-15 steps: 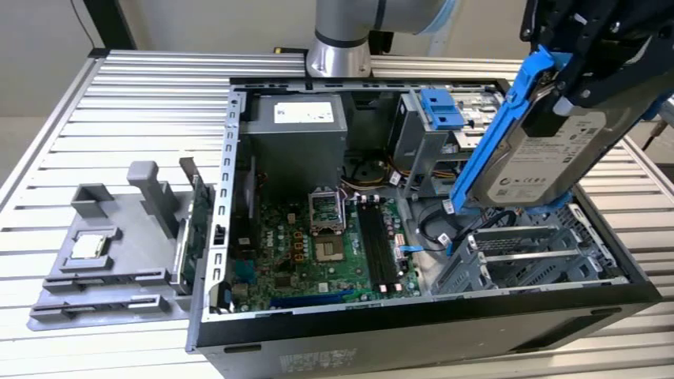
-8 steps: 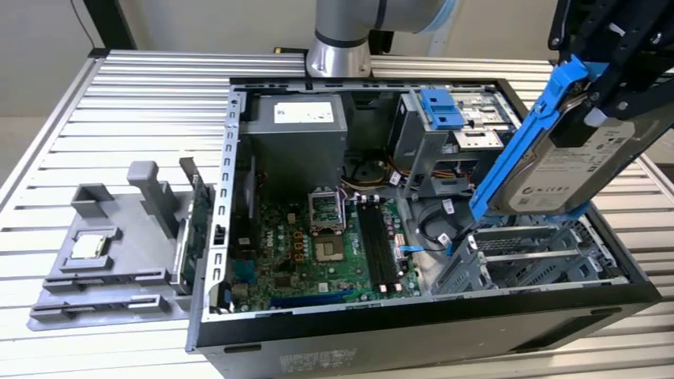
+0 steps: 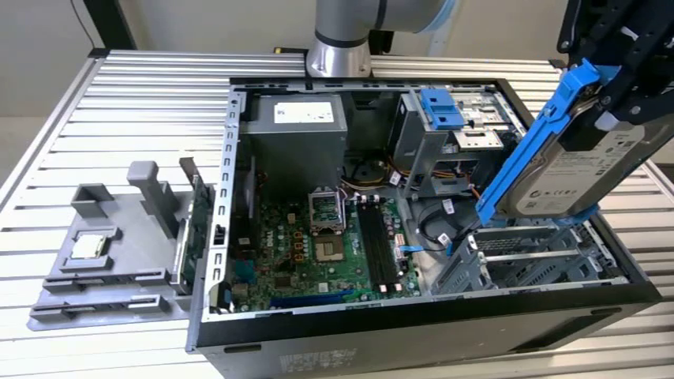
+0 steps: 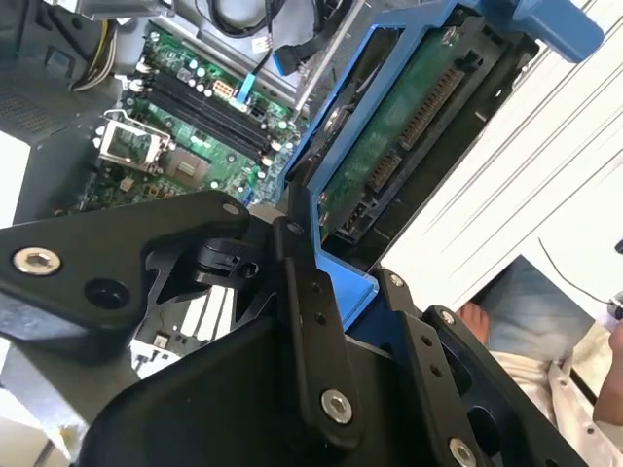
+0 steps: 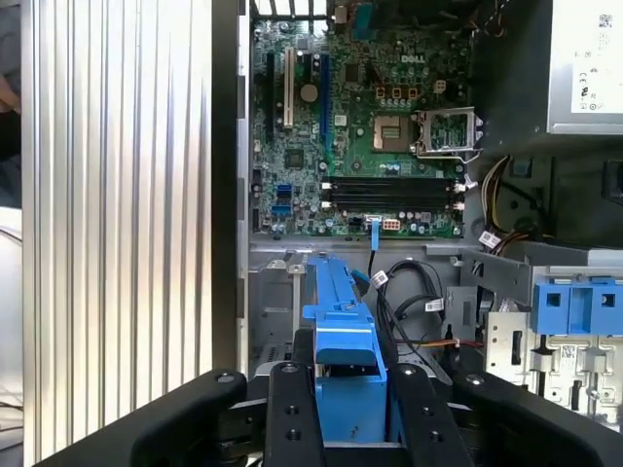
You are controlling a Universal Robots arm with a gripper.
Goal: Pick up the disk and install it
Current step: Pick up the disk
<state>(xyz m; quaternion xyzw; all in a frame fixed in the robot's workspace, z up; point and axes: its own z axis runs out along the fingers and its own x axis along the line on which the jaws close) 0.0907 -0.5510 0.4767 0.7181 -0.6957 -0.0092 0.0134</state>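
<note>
The disk (image 3: pixel 569 185) is a silver-grey drive with a white label in a blue plastic bracket (image 3: pixel 526 150). It hangs tilted and on edge above the exterior view's right side of the open computer case (image 3: pixel 226 237). My gripper (image 3: pixel 608 110) is shut on its upper end. In the second wrist view the disk's green circuit-board underside (image 4: pixel 409 126) faces the camera beyond my gripper (image 4: pixel 336 282). In the first wrist view the black fingers (image 5: pixel 290 409) clamp the blue bracket (image 5: pixel 343 331) from both sides. A grey metal drive bay (image 3: pixel 526 253) lies below the disk.
Inside the case sit a green motherboard (image 3: pixel 316 245), a grey power supply (image 3: pixel 295 126) and a blue-fronted drive cage (image 3: pixel 443 110) with loose cables. A grey fixture (image 3: pixel 116 253) carrying a small silver chip (image 3: pixel 90 245) stands at the exterior view's left. A person's hand (image 4: pixel 482 321) is beside the slatted table.
</note>
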